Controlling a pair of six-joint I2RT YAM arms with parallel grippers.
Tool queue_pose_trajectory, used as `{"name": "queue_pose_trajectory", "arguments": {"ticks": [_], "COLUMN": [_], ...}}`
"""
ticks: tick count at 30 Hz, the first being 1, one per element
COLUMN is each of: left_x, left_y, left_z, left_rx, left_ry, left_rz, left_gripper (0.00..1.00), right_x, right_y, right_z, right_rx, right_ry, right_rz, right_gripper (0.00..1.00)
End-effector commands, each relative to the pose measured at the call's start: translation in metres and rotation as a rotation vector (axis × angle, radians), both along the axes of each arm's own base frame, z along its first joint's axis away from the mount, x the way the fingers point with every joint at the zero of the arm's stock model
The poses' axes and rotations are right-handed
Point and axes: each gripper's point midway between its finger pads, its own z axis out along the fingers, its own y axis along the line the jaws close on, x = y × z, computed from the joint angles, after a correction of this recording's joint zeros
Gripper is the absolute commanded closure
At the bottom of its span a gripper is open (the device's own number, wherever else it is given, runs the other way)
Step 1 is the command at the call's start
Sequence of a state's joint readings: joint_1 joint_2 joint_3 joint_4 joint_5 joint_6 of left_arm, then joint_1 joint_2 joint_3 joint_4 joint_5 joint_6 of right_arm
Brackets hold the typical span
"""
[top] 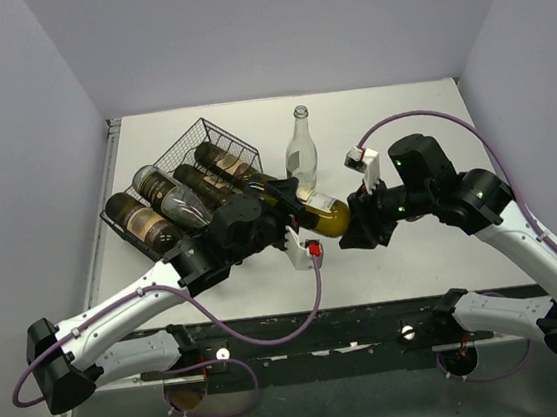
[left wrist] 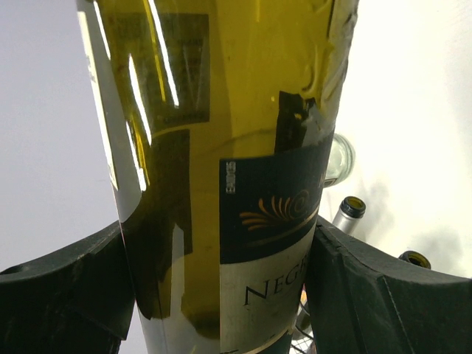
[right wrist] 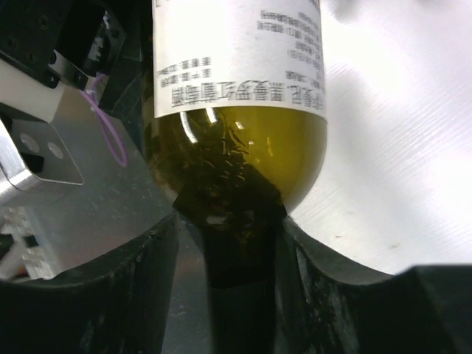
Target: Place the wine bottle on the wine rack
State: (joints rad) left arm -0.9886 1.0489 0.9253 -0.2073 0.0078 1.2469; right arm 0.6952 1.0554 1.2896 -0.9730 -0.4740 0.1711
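The wine bottle (top: 317, 214) is olive-green glass with a dark and white label. It lies tilted just right of the black wire wine rack (top: 212, 136), its base toward the right arm. My left gripper (top: 289, 206) is shut on its body. In the left wrist view both fingers (left wrist: 66, 287) press the wine bottle (left wrist: 221, 147) at the left gripper (left wrist: 221, 247). My right gripper (top: 348, 231) stands open at the bottle's base. In the right wrist view the wine bottle (right wrist: 236, 81) ends at the right gripper (right wrist: 230, 221), wider than the gap between the fingers (right wrist: 96, 295).
Several dark bottles (top: 163, 210) lie in the rack. A clear empty bottle (top: 300, 151) stands upright just behind the held bottle. Two bottle necks (left wrist: 350, 210) show past the left gripper. The left arm's wrist hardware (right wrist: 44, 147) sits close beside the right gripper. Walls enclose the table.
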Motion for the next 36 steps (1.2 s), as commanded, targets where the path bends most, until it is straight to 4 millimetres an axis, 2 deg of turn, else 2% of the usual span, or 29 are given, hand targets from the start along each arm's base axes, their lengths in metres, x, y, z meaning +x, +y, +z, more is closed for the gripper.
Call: {"name": "queue_pose_trajectory", "arguments": {"ticks": [1, 2, 3, 6, 9, 10, 11, 12, 13, 14, 21, 26, 31, 34, 35, 36], "left_x": [0.004, 0.003, 0.004, 0.006, 0.008, 0.009, 0.009, 0.013, 0.013, 0.015, 0.014, 0.006, -0.008, -0.024, -0.030, -0.038], "left_y": [0.000, -0.001, -0.001, 0.001, 0.003, 0.003, 0.002, 0.007, 0.008, 0.008, 0.021, 0.037, 0.059, 0.078, 0.086, 0.094], "left_z": [0.064, 0.066, 0.068, 0.069, 0.067, 0.068, 0.068, 0.067, 0.062, 0.063, 0.037, 0.036, 0.064, 0.097, 0.103, 0.116], "left_rx": [-0.169, -0.176, -0.179, -0.186, -0.196, -0.210, -0.221, -0.227, -0.218, -0.228, -0.162, -0.164, -0.301, -0.484, -0.541, -0.638], "left_ry": [-0.114, -0.114, -0.115, -0.109, -0.106, -0.110, -0.112, -0.118, -0.115, -0.125, -0.140, -0.163, -0.154, -0.104, -0.055, 0.006], "left_rz": [-0.003, -0.005, -0.003, 0.010, 0.024, 0.031, 0.032, 0.062, 0.067, 0.074, 0.101, 0.112, 0.141, 0.154, 0.164, 0.167], "left_gripper": [1.00, 1.00, 1.00, 1.00, 1.00, 0.97, 0.84, 0.65, 0.41, 0.02, 0.01, 0.01, 0.01, 0.01, 0.01, 0.01], "right_x": [-0.013, -0.012, -0.011, -0.006, 0.004, 0.007, 0.010, 0.014, 0.016, 0.019, 0.040, 0.052, 0.058, 0.068, 0.071, 0.074], "right_y": [0.003, 0.003, 0.003, 0.003, 0.000, 0.000, 0.000, -0.001, 0.000, 0.001, 0.006, 0.015, 0.033, 0.048, 0.053, 0.060], "right_z": [-0.001, -0.003, -0.006, -0.010, -0.008, -0.007, -0.003, 0.001, 0.005, 0.011, 0.043, 0.060, 0.055, 0.049, 0.049, 0.049], "right_rx": [-0.006, -0.017, -0.030, -0.055, -0.073, -0.073, -0.068, -0.062, -0.049, -0.036, 0.043, 0.100, 0.119, 0.138, 0.154, 0.164], "right_ry": [0.028, 0.031, 0.035, 0.031, 0.004, -0.006, -0.020, -0.037, -0.048, -0.063, -0.141, -0.176, -0.150, -0.141, -0.142, -0.143], "right_rz": [0.055, 0.051, 0.046, 0.019, -0.027, -0.045, -0.061, -0.077, -0.094, -0.109, -0.199, -0.224, -0.183, -0.172, -0.164, -0.156], "right_gripper": [0.52, 0.67, 0.77, 0.98, 0.99, 0.99, 0.99, 0.99, 0.99, 0.99, 0.99, 0.99, 0.99, 0.99, 0.99, 0.99]}}
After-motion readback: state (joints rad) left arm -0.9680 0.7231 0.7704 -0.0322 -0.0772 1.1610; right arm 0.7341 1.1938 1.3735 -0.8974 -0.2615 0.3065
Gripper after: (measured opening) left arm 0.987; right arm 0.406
